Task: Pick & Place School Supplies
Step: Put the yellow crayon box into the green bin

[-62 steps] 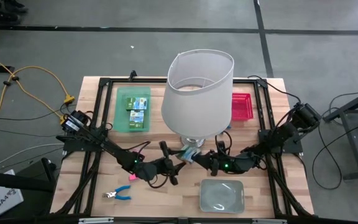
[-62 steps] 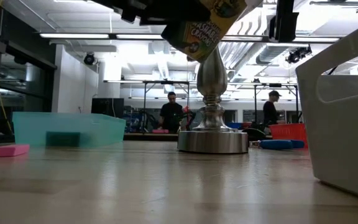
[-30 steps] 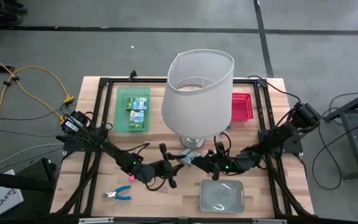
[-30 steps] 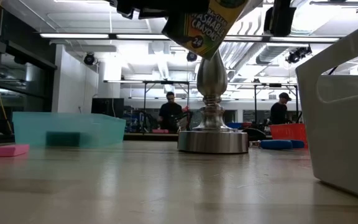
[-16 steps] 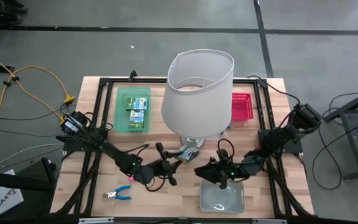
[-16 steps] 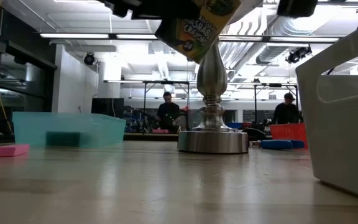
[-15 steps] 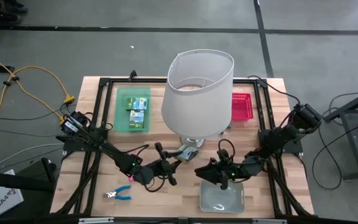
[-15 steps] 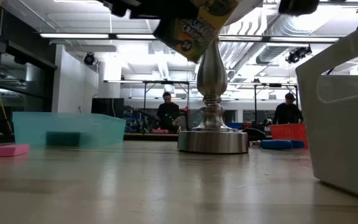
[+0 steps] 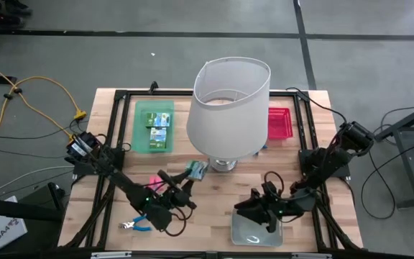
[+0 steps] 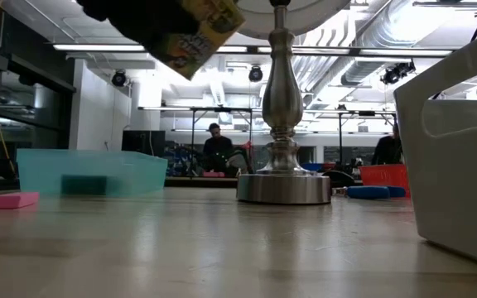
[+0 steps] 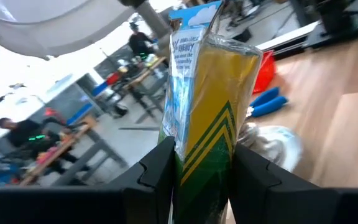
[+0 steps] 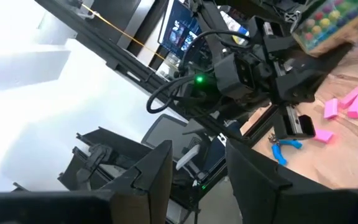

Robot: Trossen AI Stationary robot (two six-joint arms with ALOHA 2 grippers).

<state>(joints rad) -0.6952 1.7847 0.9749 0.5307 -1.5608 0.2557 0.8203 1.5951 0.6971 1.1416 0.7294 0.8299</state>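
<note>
Start at your left: the green tray (image 9: 141,126) at the far left of the table already holds two crayon packs (image 9: 159,129), so that part looks done. Nearer you, the blue-handled pliers (image 9: 138,223) lie flat on the wood by the front edge, and pink erasers (image 9: 155,182) sit just beyond them; both kinds are, I judge, yet to be sorted.

Next, your left gripper (image 9: 186,188) is clamped on a third crayon box (image 9: 196,170), held off the table to the left of the lamp base (image 10: 282,187). The left wrist view shows the box (image 11: 207,99) pinched between both fingers (image 11: 156,171), its long axis running straight out past the fingertips. In the low view it hangs tilted, well above the wood. From above, its free end points toward the lamp, slanted away from you and to your right. It probably belongs in the green tray, so it has to travel left and away.

Further right, the clear grey tray (image 9: 241,234) at the front edge looks empty. Your right gripper (image 9: 262,214) hovers over its far edge with jaws spread, holding nothing. The red tray (image 9: 279,123) stands beyond the lampshade (image 9: 228,108); I cannot tell what it holds
</note>
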